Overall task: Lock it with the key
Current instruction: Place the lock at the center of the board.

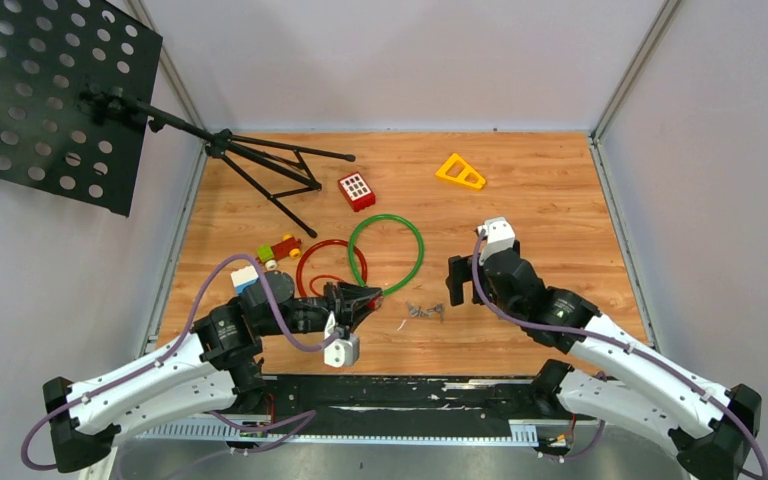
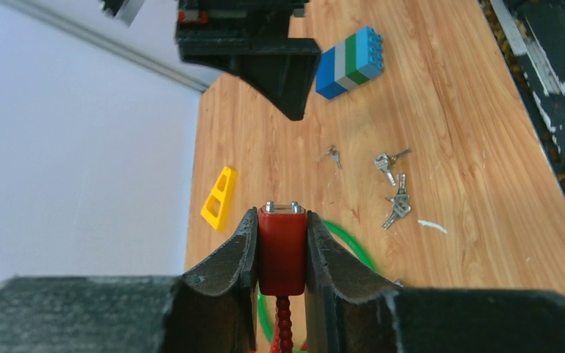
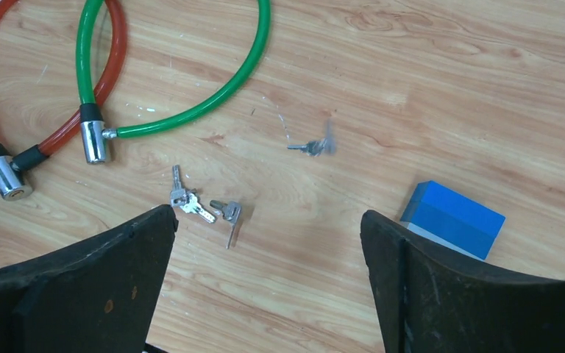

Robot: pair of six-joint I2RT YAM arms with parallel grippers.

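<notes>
Pale walls enclose a wooden table [image 1: 560, 200], with two arms reaching in from its near edge. On the left, the left gripper [image 2: 282, 220] is clamped on a red lock piece [image 2: 282, 257], which is squeezed between both fingers with its two-pinned end poking just past the fingertips. On the right, the right gripper [image 3: 267, 215] hangs with its fingers [image 3: 81, 287] spread wide and holding nothing; a single key [image 3: 310, 147], blurred, lies on the wood beyond the gap, apart from both fingers, and a key bunch [image 3: 190, 202] lies near one fingertip.
</notes>
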